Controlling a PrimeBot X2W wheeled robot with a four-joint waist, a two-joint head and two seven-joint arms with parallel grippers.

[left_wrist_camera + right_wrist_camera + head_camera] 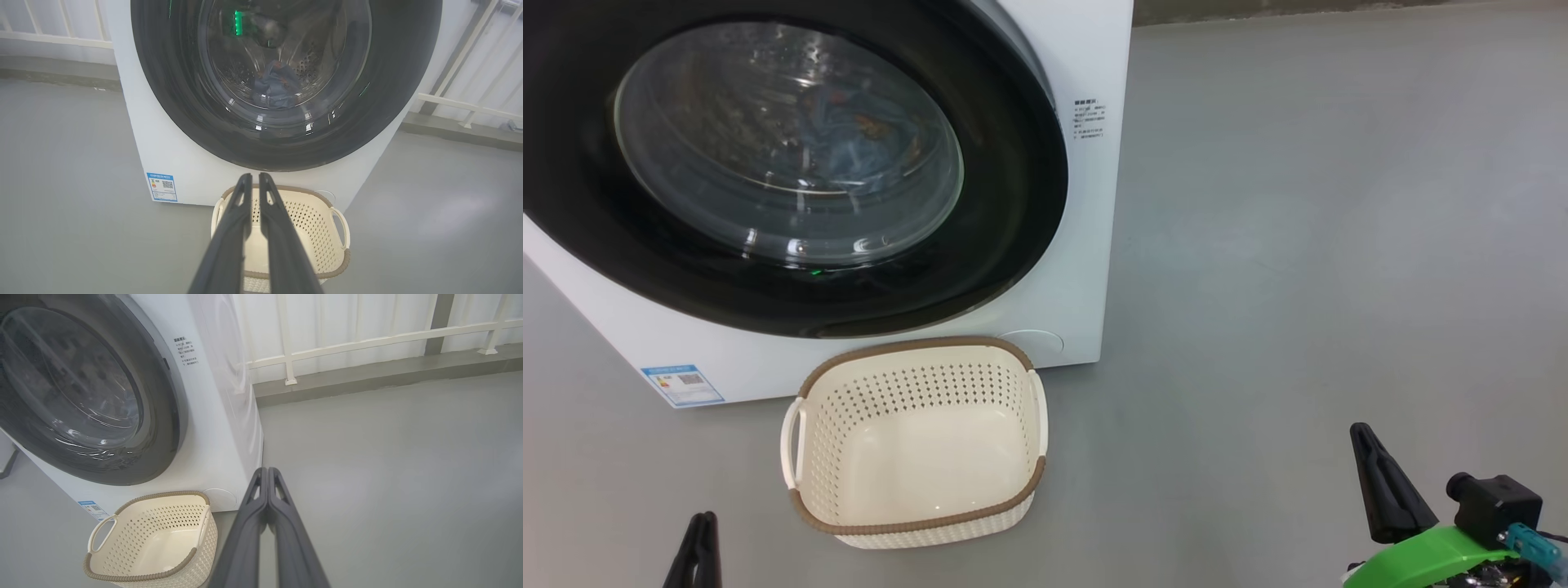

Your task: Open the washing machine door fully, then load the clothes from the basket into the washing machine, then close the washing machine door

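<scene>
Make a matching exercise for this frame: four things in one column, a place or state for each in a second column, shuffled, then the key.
Things
1. washing machine door
2. basket
3. clothes
4. left gripper

Place or state
A. empty, standing on the floor
B. inside the washing machine, seen through the door
C. shut, holding nothing
D. closed

Pairs: 1-D, 2-A, 3-B, 4-C
</scene>
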